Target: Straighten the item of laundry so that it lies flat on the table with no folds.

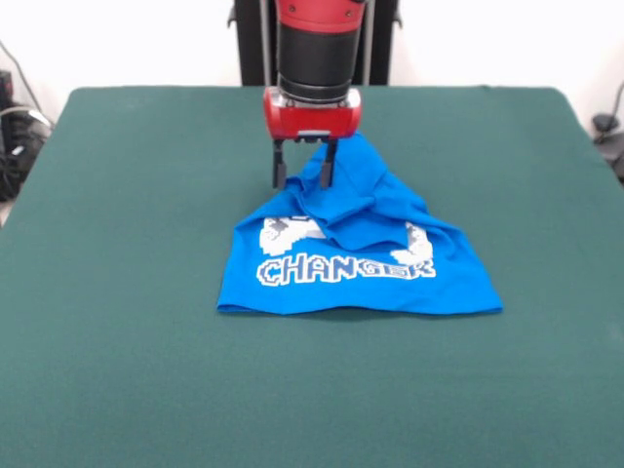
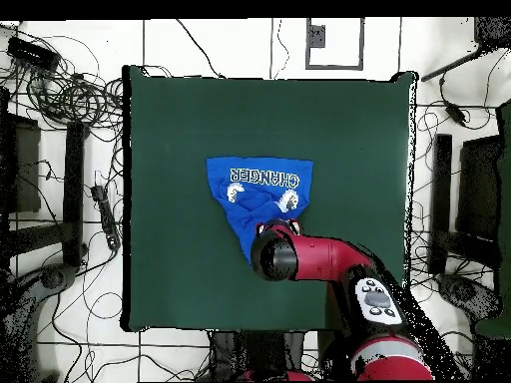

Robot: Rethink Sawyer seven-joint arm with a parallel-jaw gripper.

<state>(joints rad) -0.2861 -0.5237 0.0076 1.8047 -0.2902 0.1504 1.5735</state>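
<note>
The blue T-shirt [image 1: 361,263] lies on the green table [image 1: 127,292], a little towards the robot's side of the middle. Its near half lies flat and shows the white word "CHANGER". Its far half is folded over in a bunched heap that covers the upper print and the sleeves. My gripper [image 1: 304,177] hangs straight down over the far left edge of that heap. Its fingers [image 1: 280,175] stand apart, with green table showing between them. The right finger touches the bunched cloth. In the overhead view the arm [image 2: 277,254] covers the gripper and that end of the shirt [image 2: 261,185].
The table's far edge and the robot's black pedestal [image 1: 253,44] lie just behind the gripper. Cables and stands [image 2: 60,100] lie on the floor round the table.
</note>
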